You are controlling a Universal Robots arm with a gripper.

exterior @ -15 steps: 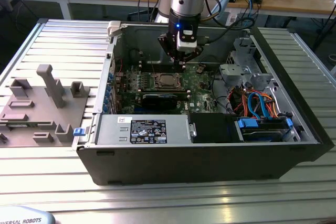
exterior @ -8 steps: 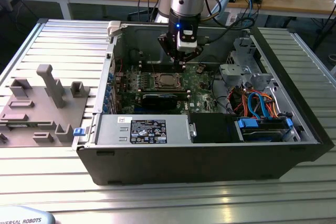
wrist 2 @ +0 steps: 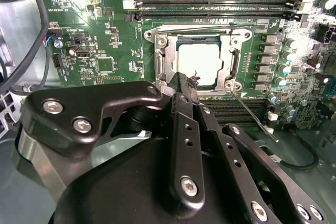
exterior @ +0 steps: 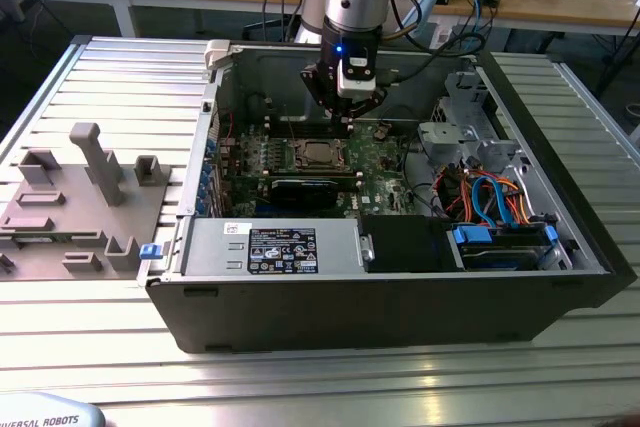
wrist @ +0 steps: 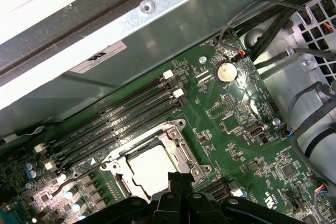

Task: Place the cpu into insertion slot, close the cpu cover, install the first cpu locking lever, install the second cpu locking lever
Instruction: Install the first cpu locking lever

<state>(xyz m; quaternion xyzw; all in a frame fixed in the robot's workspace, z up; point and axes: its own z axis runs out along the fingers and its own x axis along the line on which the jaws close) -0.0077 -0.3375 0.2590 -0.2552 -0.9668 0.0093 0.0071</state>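
The gripper (wrist 2: 182,80) is clenched empty, fingertips together, probably to act as one pushing tip, at the slot (exterior: 344,159) in the exterior view's centre. The cpu (wrist 2: 203,62) sits under the cover (wrist 2: 164,59). One lever (wrist 2: 254,116) juts free.

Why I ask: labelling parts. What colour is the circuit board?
The circuit board is green; clearest in the second wrist view.

From my end I count one cpu (wrist 2: 198,64), one cpu cover (wrist 2: 227,59), eight memory slots (wrist: 121,114), one coin battery (wrist: 227,71) and one tool (wrist 2: 188,81).
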